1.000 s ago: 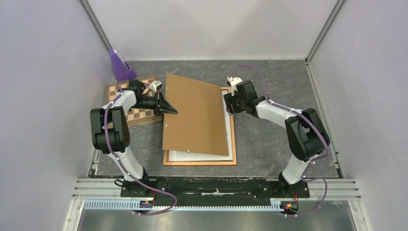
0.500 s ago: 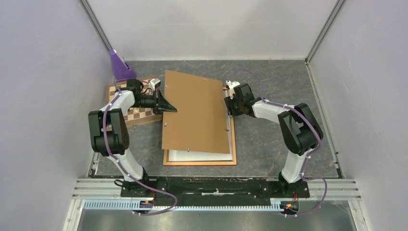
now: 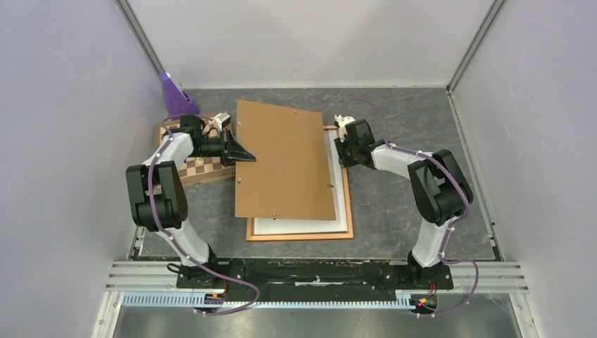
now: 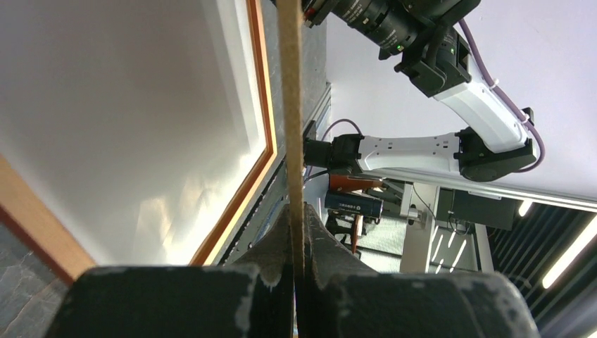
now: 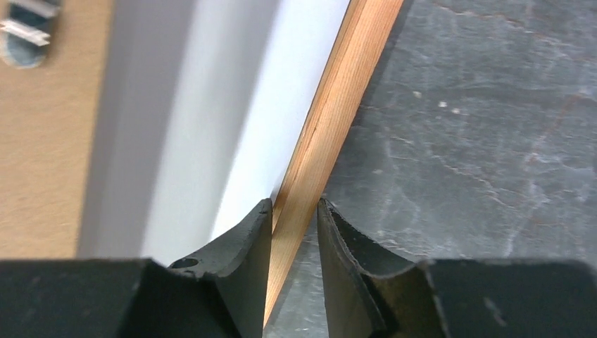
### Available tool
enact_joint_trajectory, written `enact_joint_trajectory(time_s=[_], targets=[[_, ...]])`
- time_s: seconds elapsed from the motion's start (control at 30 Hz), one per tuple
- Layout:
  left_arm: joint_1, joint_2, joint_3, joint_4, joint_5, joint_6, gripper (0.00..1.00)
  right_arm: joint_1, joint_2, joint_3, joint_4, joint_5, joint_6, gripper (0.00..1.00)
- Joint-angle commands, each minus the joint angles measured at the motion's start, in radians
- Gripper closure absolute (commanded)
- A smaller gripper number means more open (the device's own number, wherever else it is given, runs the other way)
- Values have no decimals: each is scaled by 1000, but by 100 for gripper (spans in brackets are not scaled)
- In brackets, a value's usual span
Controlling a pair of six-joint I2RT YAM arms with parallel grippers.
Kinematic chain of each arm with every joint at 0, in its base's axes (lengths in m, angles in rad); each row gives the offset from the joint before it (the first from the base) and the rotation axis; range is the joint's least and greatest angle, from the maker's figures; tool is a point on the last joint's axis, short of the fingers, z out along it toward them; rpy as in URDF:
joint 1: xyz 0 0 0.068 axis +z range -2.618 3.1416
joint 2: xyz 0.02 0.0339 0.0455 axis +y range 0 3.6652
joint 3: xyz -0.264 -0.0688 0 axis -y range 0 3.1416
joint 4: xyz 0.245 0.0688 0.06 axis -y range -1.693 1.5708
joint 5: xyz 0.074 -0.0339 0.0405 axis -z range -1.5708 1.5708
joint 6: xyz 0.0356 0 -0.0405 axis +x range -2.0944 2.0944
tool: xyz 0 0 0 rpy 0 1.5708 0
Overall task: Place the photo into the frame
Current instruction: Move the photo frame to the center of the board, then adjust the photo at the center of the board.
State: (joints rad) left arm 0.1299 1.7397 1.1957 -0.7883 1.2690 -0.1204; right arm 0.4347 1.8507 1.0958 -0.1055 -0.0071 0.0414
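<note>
Photo (image 3: 338, 204) is seated back-up in frame (image 3: 299, 237), which is seemingly pinched by right gripper (image 5: 294, 205); backing panel (image 3: 285, 162), clamped in left gripper (image 3: 243, 153), is not yet laid.

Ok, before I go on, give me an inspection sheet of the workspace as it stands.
Surface: grey table, flat, no spills seen.
Job's things: frame lies flat; photo inside it, white back up.
Clutter: backing panel tilted above the frame; chessboard and purple object far left.
Grippers: left tool shut on the panel's left edge; right tool pinches the frame's right rail.
Cables: purple cables, no snag seen.
Surroundings: pale walls on three sides.
</note>
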Motion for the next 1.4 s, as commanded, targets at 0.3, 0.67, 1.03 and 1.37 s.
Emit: enact_joint_trajectory(time_s=[0.3, 0.67, 1.03, 1.37], targets=[[2, -44, 35, -8, 163, 69, 98, -136, -33, 18, 29, 17, -113, 71], [8, -68, 46, -8, 255, 80, 98, -145, -170, -8, 25, -68, -235, 27], [134, -84, 91, -65, 358, 107, 98, -106, -475, -313, 57, -160, -464, 29], [241, -126, 113, -78, 372, 104, 98, -33, -588, -548, 136, -229, -567, 30]])
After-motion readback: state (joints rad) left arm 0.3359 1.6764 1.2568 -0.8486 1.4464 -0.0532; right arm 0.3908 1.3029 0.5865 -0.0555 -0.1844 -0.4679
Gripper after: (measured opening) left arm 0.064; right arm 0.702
